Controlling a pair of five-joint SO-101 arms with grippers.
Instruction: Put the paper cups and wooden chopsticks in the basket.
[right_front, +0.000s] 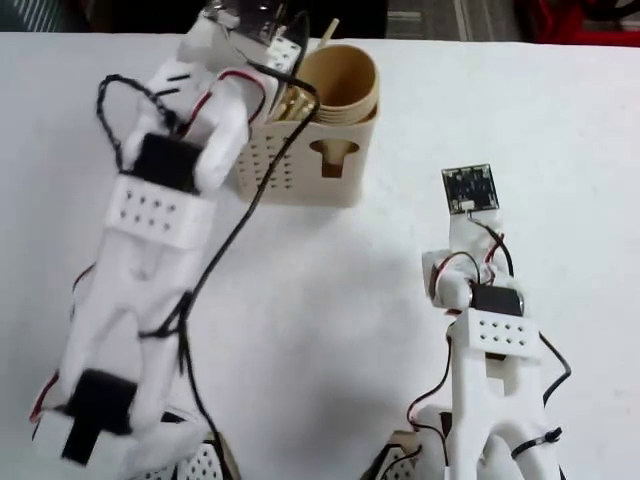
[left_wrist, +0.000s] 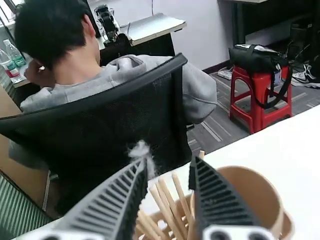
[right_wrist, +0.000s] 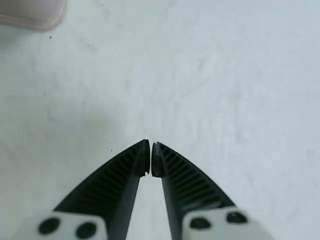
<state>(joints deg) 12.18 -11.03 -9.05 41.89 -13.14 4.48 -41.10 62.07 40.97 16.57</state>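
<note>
Tan paper cup (left_wrist: 250, 192) and pale wooden chopsticks (left_wrist: 167, 200) stand in the cream perforated plastic basket (right_front: 300, 170) as the left gripper (left_wrist: 169, 167) hangs spread just over them, liable to snag a stick on withdrawal; the right gripper (right_wrist: 150, 152), pressed together, rests over the white worktop (right_wrist: 225, 75).

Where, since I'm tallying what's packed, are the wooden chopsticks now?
In the high view the wooden chopsticks stand in the basket at the table's far side, left of the paper cups nested there, beneath the left gripper.
</note>
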